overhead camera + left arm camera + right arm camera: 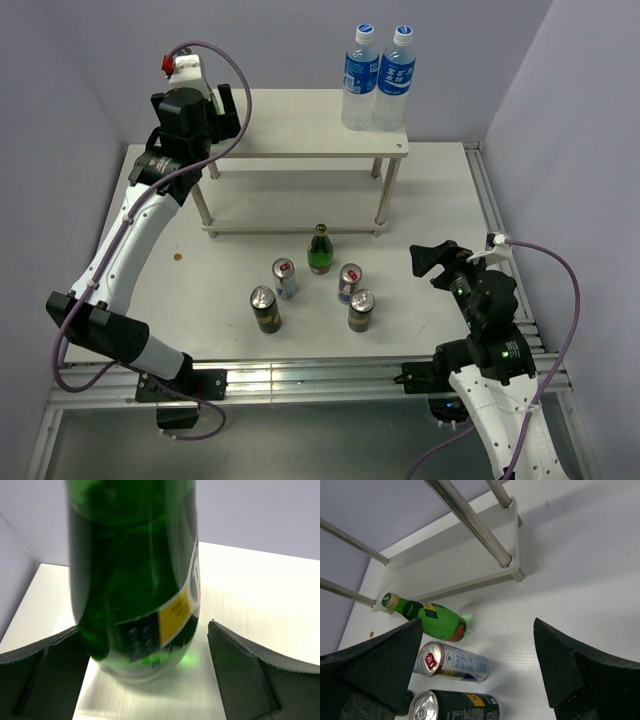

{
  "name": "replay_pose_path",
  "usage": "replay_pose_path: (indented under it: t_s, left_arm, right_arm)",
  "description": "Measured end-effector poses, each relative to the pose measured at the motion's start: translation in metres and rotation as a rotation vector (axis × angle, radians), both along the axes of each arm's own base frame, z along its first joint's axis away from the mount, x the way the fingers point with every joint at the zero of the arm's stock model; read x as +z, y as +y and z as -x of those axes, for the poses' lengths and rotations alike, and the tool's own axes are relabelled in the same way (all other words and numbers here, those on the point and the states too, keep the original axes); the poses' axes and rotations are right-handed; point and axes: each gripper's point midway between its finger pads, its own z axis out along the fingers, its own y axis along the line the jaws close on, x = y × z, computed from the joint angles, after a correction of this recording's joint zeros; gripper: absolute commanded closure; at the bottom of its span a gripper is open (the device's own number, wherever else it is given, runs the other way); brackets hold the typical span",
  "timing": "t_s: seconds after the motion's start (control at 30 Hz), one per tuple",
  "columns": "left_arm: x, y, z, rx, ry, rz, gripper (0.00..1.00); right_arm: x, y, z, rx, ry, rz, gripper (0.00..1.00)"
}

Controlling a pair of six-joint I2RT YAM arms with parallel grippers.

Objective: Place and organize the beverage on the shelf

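A green glass bottle (130, 565) stands upright on the cream top board of the shelf (250, 595), near its left end. My left gripper (145, 630) is open around the bottle's base; the right finger (240, 670) stands clear of the glass. In the top view the left gripper (215, 105) hides that bottle. On the table in front of the shelf (300, 120) stand another green bottle (320, 250), two silver cans (285, 278) (350, 283) and two dark cans (265, 310) (361, 311). My right gripper (432, 265) is open and empty, to the right of them.
Two clear water bottles with blue labels (378, 78) stand on the shelf top at its right end. The shelf's lower board (460, 560) and metal legs (470, 522) show in the right wrist view. A metal rail (500, 240) edges the table's right side.
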Motion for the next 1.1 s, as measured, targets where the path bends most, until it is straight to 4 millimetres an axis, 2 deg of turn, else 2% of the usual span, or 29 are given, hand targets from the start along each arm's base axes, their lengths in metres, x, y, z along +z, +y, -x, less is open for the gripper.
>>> replay_pose_path:
  t_s: [0.13, 0.4, 0.5, 0.57, 0.6, 0.7, 0.73, 0.8, 0.93, 1.1]
  left_arm:
    - [0.010, -0.002, 0.014, -0.002, -0.013, 0.000, 0.01]
    - [0.054, 0.017, 0.051, 0.032, -0.117, 0.020, 0.01]
    - [0.058, 0.019, 0.063, 0.038, -0.126, 0.026, 0.01]
    - [0.053, 0.014, 0.078, 0.021, -0.118, 0.031, 0.01]
    - [0.049, 0.009, 0.085, 0.003, -0.107, 0.034, 0.01]
    - [0.033, -0.026, 0.120, -0.152, -0.088, 0.064, 0.01]
    - [0.023, -0.045, 0.137, -0.256, -0.080, 0.083, 0.01]
    - [0.006, -0.069, 0.161, -0.392, -0.067, 0.114, 0.01]
    - [-0.053, -0.109, 0.194, -0.597, 0.009, 0.169, 0.01]
    - [-0.136, -0.154, 0.213, -0.743, 0.183, 0.194, 0.01]
  right_arm:
    - [0.000, 0.000, 0.000, 0.000, -0.001, 0.000, 0.02]
    - [0.000, 0.000, 0.000, 0.000, -0.001, 0.000, 0.02]
    - [0.000, 0.000, 0.000, 0.000, -0.001, 0.000, 0.02]
    - [0.000, 0.000, 0.000, 0.000, -0.001, 0.000, 0.02]
    - [0.000, 0.000, 0.000, 0.000, -0.001, 0.000, 0.02]
    - [0.000, 0.000, 0.000, 0.000, -0.001, 0.000, 0.02]
    - [0.000, 0.000, 0.000, 0.000, -0.001, 0.000, 0.02]
    - [0.000, 0.000, 0.000, -0.001, -0.001, 0.000, 0.02]
    - [0.000, 0.000, 0.000, -0.002, -0.001, 0.000, 0.02]
    - [0.000, -0.001, 0.000, -0.004, -0.002, 0.000, 0.02]
